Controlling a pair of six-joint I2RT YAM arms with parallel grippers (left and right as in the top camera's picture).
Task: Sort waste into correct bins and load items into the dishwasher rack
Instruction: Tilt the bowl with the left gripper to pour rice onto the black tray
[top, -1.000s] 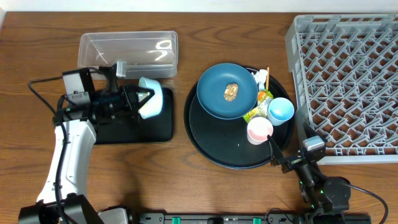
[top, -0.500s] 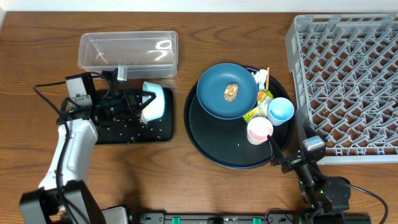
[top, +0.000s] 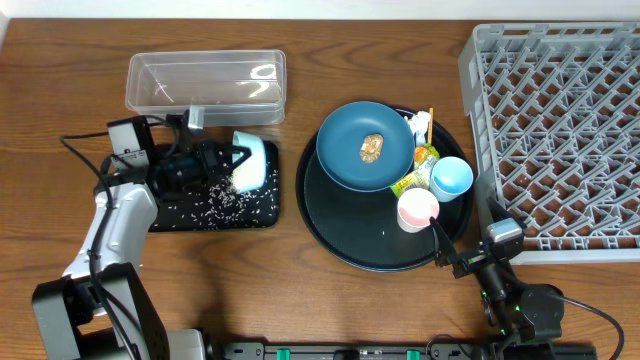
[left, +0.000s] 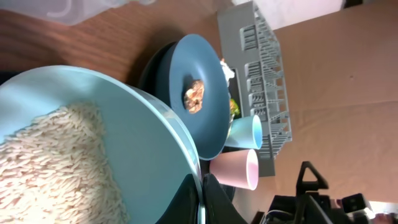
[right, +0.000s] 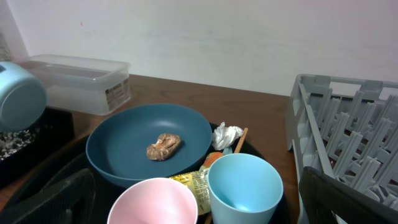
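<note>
Well, white rice grains (top: 215, 200) lie scattered over the shallow black tray (top: 165, 220), with more inside the light blue bowl (top: 252, 163), which is tipped on its side above the tray's right end. The left gripper (top: 233, 163) pinches its rim. The clear tub (top: 205, 80) stands just behind. The right gripper (top: 462, 232), fingers spread wide and holding nothing, sits by the round black tray (top: 330, 240).

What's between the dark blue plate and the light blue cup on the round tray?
The green-yellow-orange printed wrapper lies between the dark blue plate and the light blue cup, clearest in the overhead view.
</note>
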